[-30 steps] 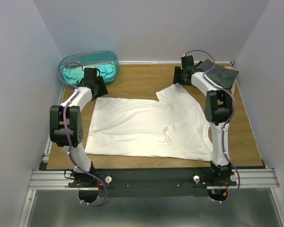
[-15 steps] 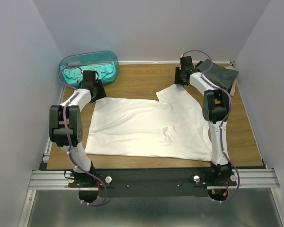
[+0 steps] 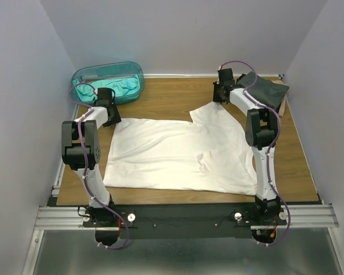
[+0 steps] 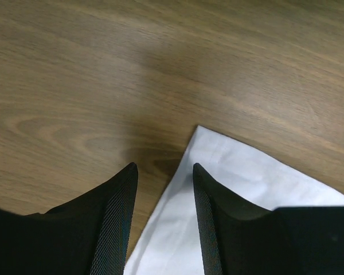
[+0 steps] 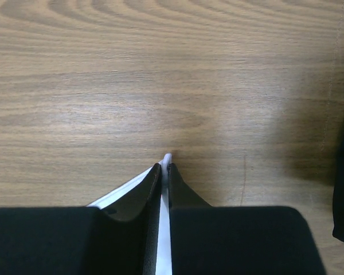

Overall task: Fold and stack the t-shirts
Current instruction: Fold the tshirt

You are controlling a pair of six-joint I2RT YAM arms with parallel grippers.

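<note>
Since 1 second ago the left gripper has slid out toward the table's left edge, and the right gripper has drawn its 2 fingers together.

From above, the white cloth t-shirt lies spread flat across the middle of the brown wood-grain table, with 1 flap reaching toward the far right. The left gripper sits at the shirt's far left corner, and the right gripper sits at the tip of that flap. At the far left stands a translucent teal plastic tub with a crumpled teal t-shirt inside. A dark charcoal folded t-shirt lies in the far right corner, just beside the right arm.

Seen from the left wrist, the left gripper holds its 2 black fingers apart, low over the wood. The pointed corner of the white cloth t-shirt runs in between them. I cannot tell whether either finger touches it.

Seen from the right wrist, the right gripper is clamped on a thin edge of the white cloth t-shirt, and a sliver of it pokes out past the tips. Dark cloth shows at this view's right edge.
</note>
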